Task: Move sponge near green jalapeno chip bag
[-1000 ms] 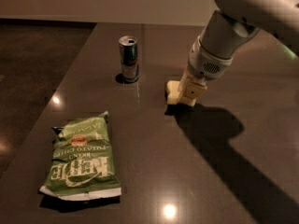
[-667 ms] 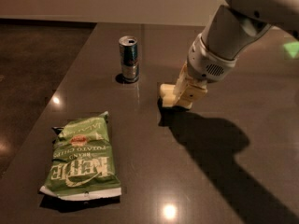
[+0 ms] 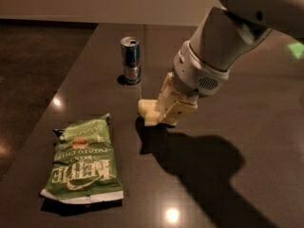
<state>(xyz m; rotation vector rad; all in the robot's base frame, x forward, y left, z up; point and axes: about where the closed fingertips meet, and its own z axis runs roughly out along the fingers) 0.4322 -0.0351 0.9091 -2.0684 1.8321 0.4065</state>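
The green jalapeno chip bag (image 3: 84,163) lies flat on the dark table at the front left, its white lettering upside down to me. The pale yellow sponge (image 3: 147,109) sits just right of the bag's top end, at the table's middle. My gripper (image 3: 164,109) comes down from the upper right and is starting to open around the sponge, which sticks out to the left of the cream fingers (image 3: 175,109). The sponge is about a hand's width from the bag. I cannot tell whether it touches the table.
A slim metal can (image 3: 130,60) stands upright behind the sponge, toward the table's far side. The dark table (image 3: 247,127) stretches to the right; its left edge runs diagonally past the bag. My arm's shadow falls on the table in front of the gripper.
My gripper has carried the sponge to the left and toward the front, away from the can's right side and closer to the chip bag. The bag and can have not moved.
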